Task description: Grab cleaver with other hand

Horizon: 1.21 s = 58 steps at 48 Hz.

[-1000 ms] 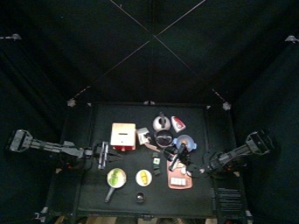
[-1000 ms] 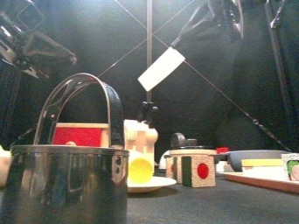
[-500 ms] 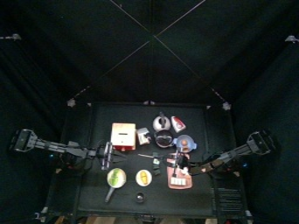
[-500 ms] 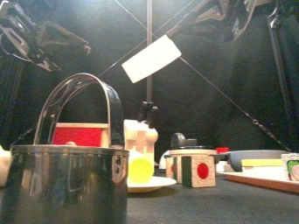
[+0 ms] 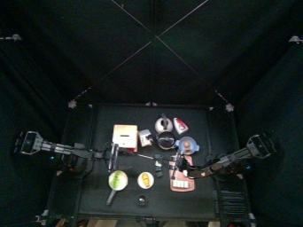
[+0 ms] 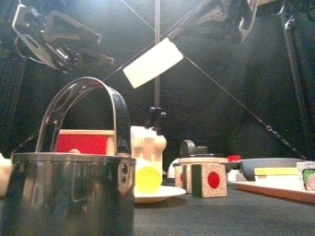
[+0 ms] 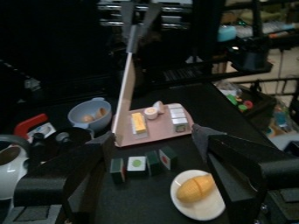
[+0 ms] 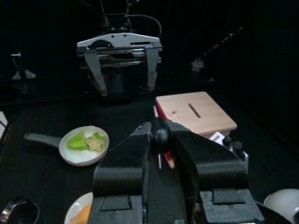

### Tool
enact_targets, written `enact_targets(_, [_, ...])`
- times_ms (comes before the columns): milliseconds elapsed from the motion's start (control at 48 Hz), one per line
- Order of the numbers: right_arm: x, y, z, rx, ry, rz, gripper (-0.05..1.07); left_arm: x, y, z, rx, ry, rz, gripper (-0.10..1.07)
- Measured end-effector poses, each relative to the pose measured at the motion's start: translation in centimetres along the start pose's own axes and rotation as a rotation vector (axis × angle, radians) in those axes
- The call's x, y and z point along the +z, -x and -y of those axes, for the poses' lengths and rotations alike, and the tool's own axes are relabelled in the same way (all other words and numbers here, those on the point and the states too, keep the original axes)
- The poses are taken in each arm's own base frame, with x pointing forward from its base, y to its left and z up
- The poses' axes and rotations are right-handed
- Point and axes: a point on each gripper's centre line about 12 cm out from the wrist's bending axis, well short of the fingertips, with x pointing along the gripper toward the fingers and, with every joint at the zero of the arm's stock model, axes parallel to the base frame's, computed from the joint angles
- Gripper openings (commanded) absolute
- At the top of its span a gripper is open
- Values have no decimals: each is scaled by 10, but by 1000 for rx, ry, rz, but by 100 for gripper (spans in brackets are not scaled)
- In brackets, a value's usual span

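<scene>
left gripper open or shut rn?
Open. The left gripper faces the right wrist camera with jaws spread wide, nothing between them; the cleaver hangs apart.

In the front view the cleaver (image 6: 154, 63) hangs tilted high above the table (image 6: 246, 221), between the left tool (image 6: 76, 37) and the right tool (image 6: 219, 11). Below, a pot (image 6: 68, 189) stands nearest at the left, a plate (image 6: 157, 193) behind it, dice (image 6: 204, 178) to the right.

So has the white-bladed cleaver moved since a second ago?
Yes: in the front view the white-bladed cleaver has tilted flatter and shifted left relative to the vertical pole.
</scene>
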Motion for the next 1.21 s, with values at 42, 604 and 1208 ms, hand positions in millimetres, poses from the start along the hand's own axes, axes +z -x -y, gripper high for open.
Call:
enact_targets(42, [0, 0, 1, -7, -8, -2, 54, 0, -1, -3, 13, 9, 12, 104])
enact_targets(604, [1, 8, -21, -16, 23, 55, 54, -14, -31, -11, 42, 20, 25, 104])
enact_targets(1208, [2, 8, -30, 25, 47, 63, 54, -12, -29, -7, 22, 10, 52, 103])
